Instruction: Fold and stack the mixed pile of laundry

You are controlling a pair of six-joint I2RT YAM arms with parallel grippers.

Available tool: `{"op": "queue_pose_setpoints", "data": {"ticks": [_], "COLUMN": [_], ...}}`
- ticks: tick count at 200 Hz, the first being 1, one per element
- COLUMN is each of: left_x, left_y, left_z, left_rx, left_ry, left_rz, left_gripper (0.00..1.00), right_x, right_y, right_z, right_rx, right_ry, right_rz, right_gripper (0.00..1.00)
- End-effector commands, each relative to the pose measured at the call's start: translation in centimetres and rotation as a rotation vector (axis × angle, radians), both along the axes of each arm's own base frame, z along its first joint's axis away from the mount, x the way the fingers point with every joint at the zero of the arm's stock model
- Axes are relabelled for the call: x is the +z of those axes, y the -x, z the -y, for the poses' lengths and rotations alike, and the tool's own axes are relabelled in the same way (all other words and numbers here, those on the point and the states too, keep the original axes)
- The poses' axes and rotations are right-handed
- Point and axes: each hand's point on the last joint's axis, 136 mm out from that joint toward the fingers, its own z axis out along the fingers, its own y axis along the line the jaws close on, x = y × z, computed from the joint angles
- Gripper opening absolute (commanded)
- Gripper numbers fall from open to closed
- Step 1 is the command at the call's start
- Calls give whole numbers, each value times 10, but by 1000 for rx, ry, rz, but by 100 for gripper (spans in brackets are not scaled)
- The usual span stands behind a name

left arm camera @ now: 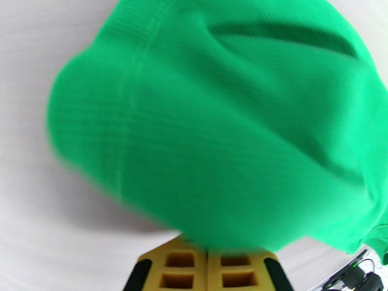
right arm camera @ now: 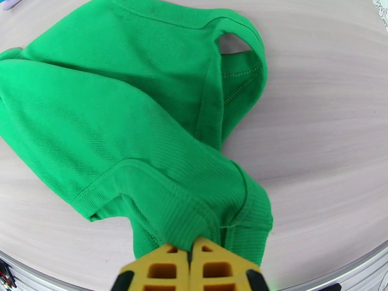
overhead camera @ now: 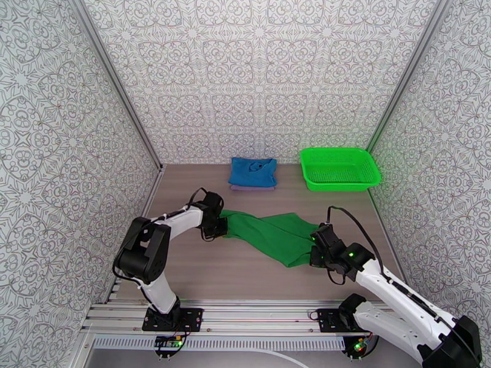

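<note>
Tabletop (overhead camera: 245,274), green garment (overhead camera: 276,235) clamped in left pincer (overhead camera: 222,227) — and right pincer (overhead camera: 316,244)

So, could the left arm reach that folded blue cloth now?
Probably not yet: the left end effector is shut on the green garment. The table between looks free, so likely after letting go.

A dark green garment (overhead camera: 270,234) stretches across the middle of the table (overhead camera: 202,277). The left gripper (overhead camera: 221,227) pinches its left end and the right gripper (overhead camera: 315,248) its near right corner. At the far edge, a folded bright blue garment (overhead camera: 253,171) sits on a lavender-grey garment (overhead camera: 251,187). A green mesh basket (overhead camera: 341,183) stands near them, to their right.
</note>
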Motion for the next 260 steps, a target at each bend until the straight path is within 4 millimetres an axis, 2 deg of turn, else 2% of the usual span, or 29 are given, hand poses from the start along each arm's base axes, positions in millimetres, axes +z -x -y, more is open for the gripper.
{"op": "queue_pose_setpoints", "data": {"ticks": [1, 21, 34, 47, 65, 81, 86, 103, 116, 140, 165, 187, 204, 225, 243, 260], "left_x": [72, 106, 110, 101, 75, 55, 51, 44, 46, 59, 75, 74, 60, 30, 10, 0], "left_y": [2, 2, -6, -19, -44, -70, -78, -97, -103, -90, -57, -25, -4, 7, -2, -17], "left_z": [-14, -15, -11, -4, 6, 15, 18, 30, 35, 32, 17, 2, -6, -8, -6, -5], "left_rx": [-64, -123, -164, -188, -201, -208, -212, -223, -218, -205, -170, -127, -102, -88, -92, -110], "left_ry": [-134, -186, -194, -173, -142, -124, -122, -102, -99, -121, -147, -150, -135, -92, -70, -86], "left_rz": [83, 83, 75, 45, 5, -10, -6, 17, 32, 54, 68, 68, 43, -7, 9, 47], "left_gripper": [0, 0, 10, 16, 22, 44, 48, 62, 67, 67, 67, 67, 65, 52, 50, 49], "right_x": [-3, -4, -4, -5, -7, -8, -9, -9, -10, -9, -11, -12, -13, -13, -13, -13], "right_y": [1, 1, 0, -1, -1, -2, -2, -2, -2, -1, -1, -1, -1, -1, 0, 0], "right_z": [-1, -1, -2, -2, -2, -2, -2, -2, -2, -1, -2, -4, -4, -5, -5, -6], "right_rx": [9, 14, 18, 20, 22, 24, 24, 24, 21, 18, 25, 31, 33, 37, 38, 37], "right_ry": [-9, -9, -8, -5, 2, 6, 8, 9, 9, 6, 5, 3, 1, -4, -6, -10], "right_rz": [-6, -6, -4, -6, -11, -11, -14, -17, -18, -16, -21, -24, -29, -28, -29, -30], "right_gripper": [0, 0, 0, 0, 0, 0, 0, 0, 0, 0, 0, 0, 0, 0, 0, 0]}}
